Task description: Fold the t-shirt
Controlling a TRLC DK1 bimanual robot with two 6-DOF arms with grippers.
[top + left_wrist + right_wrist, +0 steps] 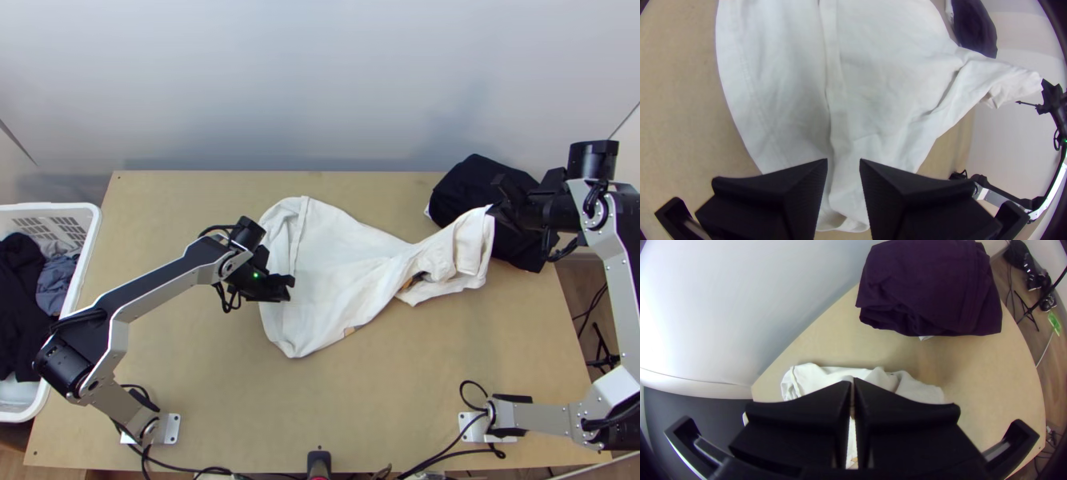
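The t-shirt (344,272) was white, as was the laundry basket (48,207); the tabletop (240,400) was tan, the cloth pile (464,188) black or perhaps deep purple.

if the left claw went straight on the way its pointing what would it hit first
Most likely the white t-shirt, at its wide, flatter part: that cloth lies ahead of the left claw. How much gap is left before contact is hard to judge.

T-shirt (328,264): creased matt cloth | table (216,392): smooth wood | basket (48,208): plastic
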